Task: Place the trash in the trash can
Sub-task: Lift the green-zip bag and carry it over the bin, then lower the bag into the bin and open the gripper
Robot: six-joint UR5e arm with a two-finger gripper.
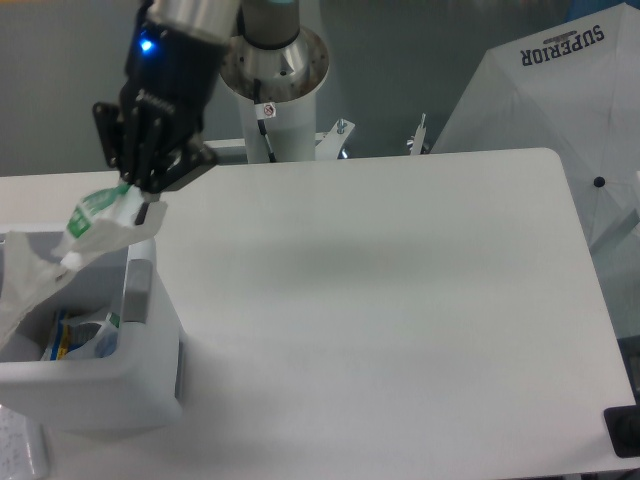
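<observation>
The white counter [400, 300] fills most of the view; its surface around the middle and right carries no wrapper. A white umbrella [545, 95] printed with "SUPERIOR" stands beyond the right far corner. The arm's pedestal [272, 90] rises at the far edge.

The trash can [135, 350], a boxy white bin with a grey vertical strip on its right wall, sits at the near left corner of the counter. Inside it, coloured packaging [85, 335] lies at the bottom, partly hidden by the near wall.

The tool [135, 195] hangs above the can's far right corner, a blue light lit on its body. Its fingers are closed on the green-marked top edge of the plastic bag [75, 245].

The bag, thin and translucent white, trails down and left from the grip; its lower part hangs over the can's opening and appears to reach inside, near the left wall.

Judgement: the step in hand is delivery, carry complete or nearly so. The next move calls for the fingers to part while the grip is over the opening. The grip point sits close to the rim, so the bag's upper end could drape over the wall on release.
</observation>
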